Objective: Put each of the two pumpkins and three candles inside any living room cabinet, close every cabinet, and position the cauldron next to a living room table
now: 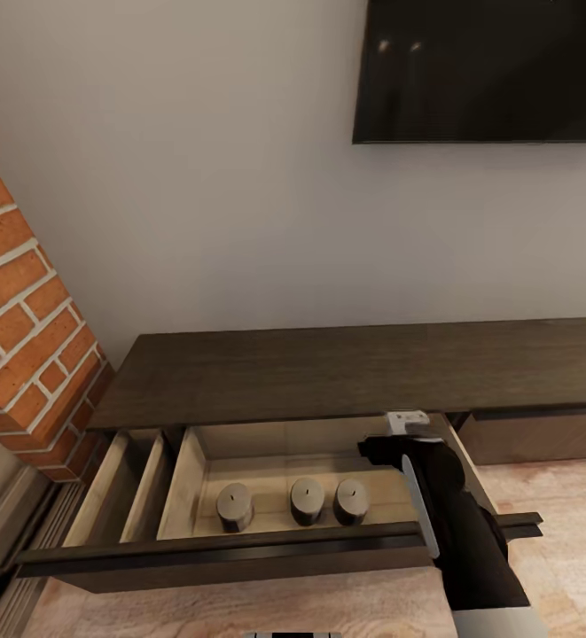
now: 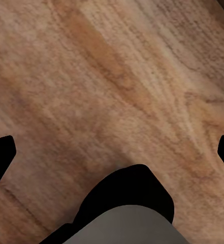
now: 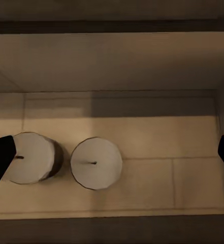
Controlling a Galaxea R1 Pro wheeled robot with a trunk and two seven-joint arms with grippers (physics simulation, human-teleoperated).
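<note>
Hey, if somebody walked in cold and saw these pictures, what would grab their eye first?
Probably the open drawer of the long dark cabinet, with three candles standing in a row on its pale floor. The right arm's gripper hangs over the drawer's right end, open. A red brick column stands at the left.

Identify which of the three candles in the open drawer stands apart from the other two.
The leftmost candle: a clear gap separates it from the close-set pair.
</note>
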